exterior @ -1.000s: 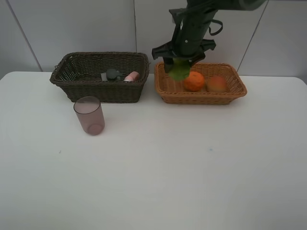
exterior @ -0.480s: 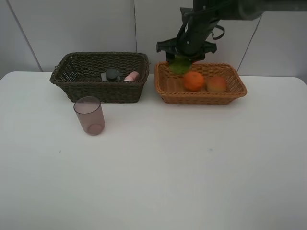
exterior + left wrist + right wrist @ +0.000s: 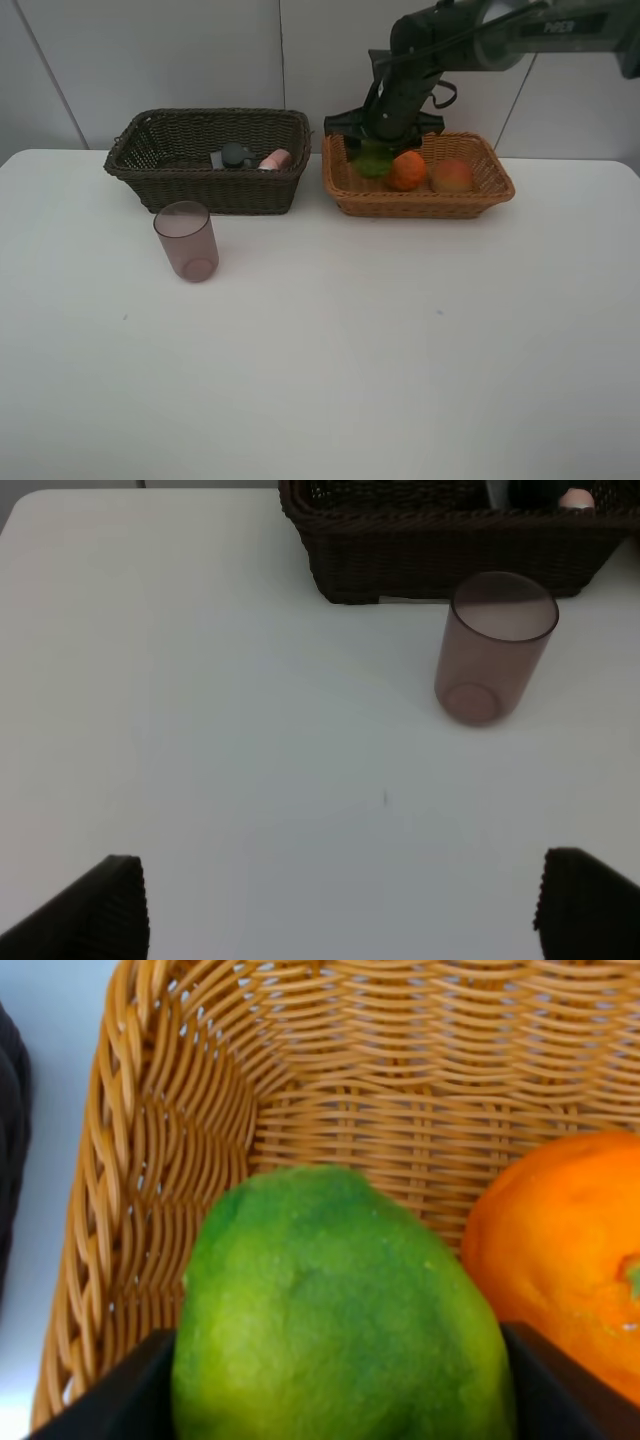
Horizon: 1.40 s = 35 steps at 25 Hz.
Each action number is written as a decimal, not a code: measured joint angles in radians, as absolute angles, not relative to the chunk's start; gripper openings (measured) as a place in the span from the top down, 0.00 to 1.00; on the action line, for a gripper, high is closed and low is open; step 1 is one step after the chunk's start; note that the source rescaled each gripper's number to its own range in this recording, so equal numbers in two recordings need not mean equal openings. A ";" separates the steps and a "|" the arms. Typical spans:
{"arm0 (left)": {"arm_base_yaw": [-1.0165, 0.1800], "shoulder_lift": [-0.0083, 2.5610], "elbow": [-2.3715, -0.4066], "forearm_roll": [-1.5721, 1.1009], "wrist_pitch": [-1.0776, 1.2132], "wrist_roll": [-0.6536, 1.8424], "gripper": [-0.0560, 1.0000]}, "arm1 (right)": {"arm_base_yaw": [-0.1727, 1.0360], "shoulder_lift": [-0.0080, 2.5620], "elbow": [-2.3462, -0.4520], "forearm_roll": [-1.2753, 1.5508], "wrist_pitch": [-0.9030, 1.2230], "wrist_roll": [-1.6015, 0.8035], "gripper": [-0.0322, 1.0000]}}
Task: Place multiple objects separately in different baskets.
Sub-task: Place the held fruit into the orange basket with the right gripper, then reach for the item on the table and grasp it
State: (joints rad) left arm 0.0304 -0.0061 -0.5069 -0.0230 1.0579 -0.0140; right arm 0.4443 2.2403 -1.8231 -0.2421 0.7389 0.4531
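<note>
My right gripper [image 3: 374,148] reaches down into the left end of the light tan basket [image 3: 420,206], shut on the green fruit [image 3: 373,160]. In the right wrist view the green fruit [image 3: 340,1300] fills the space between both fingers [image 3: 110,1390], close to the basket wall [image 3: 180,1160] and beside the orange [image 3: 560,1260]. The orange [image 3: 406,170] and the red-orange fruit [image 3: 453,176] lie in the same basket. The pink cup [image 3: 186,241] stands upright on the table. My left gripper [image 3: 340,910] hangs open above the table, short of the cup [image 3: 494,647].
The dark brown basket [image 3: 200,186] stands at the back left and holds a dark bottle [image 3: 236,155] and a pink bottle [image 3: 274,159]. The cup stands just in front of it. A white wall rises behind both baskets.
My right gripper has moved down and back with the green fruit, from above the tan basket's rim into its left end. The cup and the left gripper have not moved.
</note>
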 joint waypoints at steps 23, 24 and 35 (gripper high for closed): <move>0.030 -0.006 -0.507 -0.024 1.058 -0.014 0.00 | 0.427 2.080 -1.675 -0.231 0.996 0.453 0.14; 0.030 -0.006 -0.507 -0.024 1.058 -0.014 0.00 | 0.411 2.052 -1.646 -0.230 0.997 0.442 0.14; 0.030 -0.006 -0.507 -0.024 1.058 -0.014 0.00 | 0.213 1.505 -1.173 -0.242 1.012 0.429 0.14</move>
State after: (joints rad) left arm 0.0304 -0.0061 -0.5069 -0.0240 1.0579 -0.0140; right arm 0.2133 1.5050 -1.1731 -0.2424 1.0121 0.4292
